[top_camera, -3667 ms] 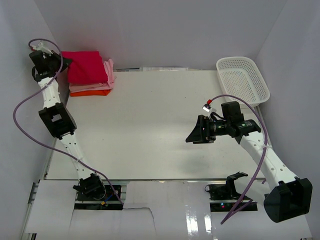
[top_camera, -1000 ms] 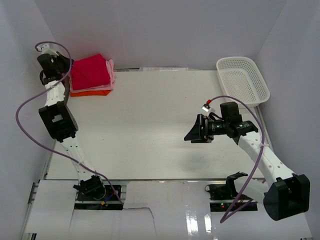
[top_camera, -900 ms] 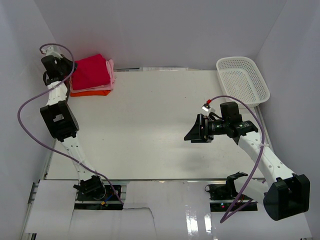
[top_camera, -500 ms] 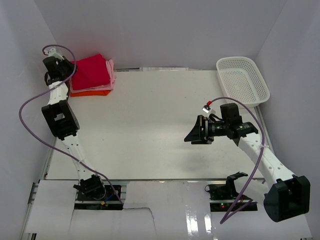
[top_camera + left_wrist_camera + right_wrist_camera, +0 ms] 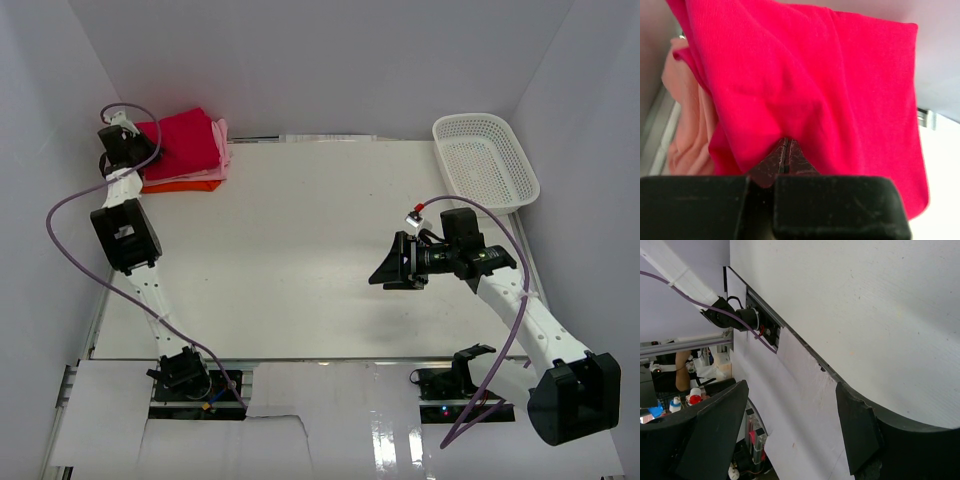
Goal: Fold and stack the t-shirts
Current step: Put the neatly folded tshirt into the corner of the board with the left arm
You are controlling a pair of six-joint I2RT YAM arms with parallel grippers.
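Left gripper (image 5: 785, 150) is up at the far-left corner of the table (image 5: 300, 250) with its jaws pressed together, tips nosed right into the near edge of the crimson t-shirt (image 5: 815, 85). The cloth bunches around them, but I honestly can't tell if any fabric is pinched in between. That red shirt sits folded on top of the pile, with the light pink shirt (image 5: 222, 150) peeking out on the right side, the salmon-pink shirt (image 5: 685, 115) under it, and the orange shirt (image 5: 185, 185) at the bottom. The right gripper (image 5: 385, 272) hangs above the middle-right of the table, jaws spread wide with nothing between them, well apart from the pile. The white lattice basket (image 5: 487, 160) is at the far-right corner.
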